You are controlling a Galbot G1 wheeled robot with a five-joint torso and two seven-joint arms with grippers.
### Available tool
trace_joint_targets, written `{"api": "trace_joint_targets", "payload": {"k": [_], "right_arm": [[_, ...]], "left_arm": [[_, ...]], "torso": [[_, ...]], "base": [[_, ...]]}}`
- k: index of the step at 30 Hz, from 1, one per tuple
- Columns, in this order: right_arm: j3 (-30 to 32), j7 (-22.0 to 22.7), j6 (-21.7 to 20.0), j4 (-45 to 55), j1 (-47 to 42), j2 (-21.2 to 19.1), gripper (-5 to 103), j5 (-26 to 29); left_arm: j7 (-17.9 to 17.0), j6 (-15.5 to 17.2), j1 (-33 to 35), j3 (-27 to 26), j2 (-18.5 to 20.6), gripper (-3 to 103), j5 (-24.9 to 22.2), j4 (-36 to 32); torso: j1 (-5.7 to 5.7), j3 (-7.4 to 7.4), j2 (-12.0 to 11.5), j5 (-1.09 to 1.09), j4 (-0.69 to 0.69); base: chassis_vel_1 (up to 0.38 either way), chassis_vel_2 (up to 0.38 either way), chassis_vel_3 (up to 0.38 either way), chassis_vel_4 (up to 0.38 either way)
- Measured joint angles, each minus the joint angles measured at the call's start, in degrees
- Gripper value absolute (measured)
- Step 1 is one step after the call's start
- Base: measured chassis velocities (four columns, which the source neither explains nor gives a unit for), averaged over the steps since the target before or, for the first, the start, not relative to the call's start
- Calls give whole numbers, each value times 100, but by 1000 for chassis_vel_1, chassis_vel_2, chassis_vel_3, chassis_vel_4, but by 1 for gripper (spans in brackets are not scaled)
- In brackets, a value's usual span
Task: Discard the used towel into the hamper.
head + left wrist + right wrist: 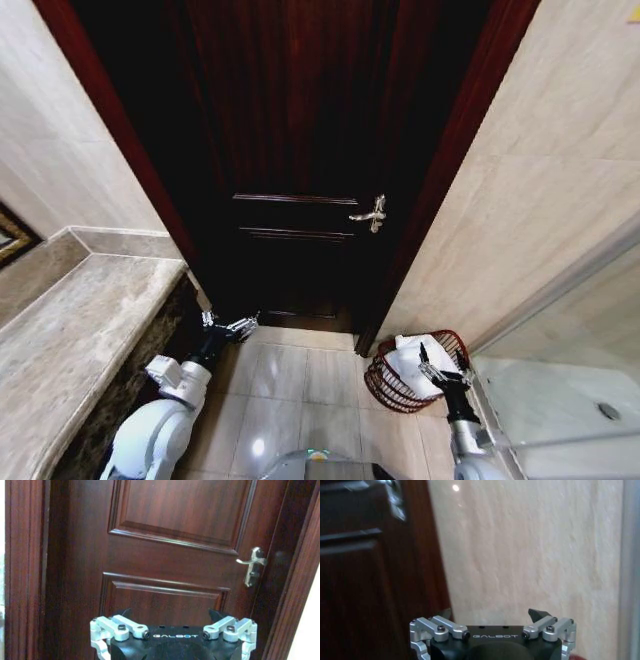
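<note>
Small round hamper (408,375) of dark reddish-brown open wire weave, on the pale glossy tiled floor (300,385) at the foot of the beige marble wall (520,190), just right of the dark wooden panelled door (290,150). White crumpled towel (407,362) lying inside, heaped above the rim. Right gripper (428,360) over the basket's near edge, fingers spread wide, holding nothing. Left gripper (230,325) low before the door, beside the grey stone counter's (70,340) end, likewise wide and empty. Risk as judged: snagging a fingertip on the loose cloth or wire rim during withdrawal, dragging the towel out or tipping the light basket.
</note>
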Motion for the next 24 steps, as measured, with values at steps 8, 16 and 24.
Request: {"api": "trace_joint_targets", "payload": {"k": [8, 16, 24], "right_arm": [[-58, -506, -531, -1639, 1199, -309, 99, 346], [-132, -788, -824, -2777, 2020, -435, 79, 102], [-325, -619, -1398, -3037, 2207, -493, 51, -89]], "left_arm": [[0, 0, 3, 0, -1, 100, 0, 0], [0, 0, 1, 0, 0, 100, 0, 0], [0, 0, 1, 0, 0, 100, 0, 0]], "torso": [[-5, -2, 2, 2, 4], [0, -1, 1, 2, 4], [-2, -1, 2, 0, 2]], "base": [[52, -27, -27, 46], [0, 0, 0, 0], [0, 0, 0, 0]]}}
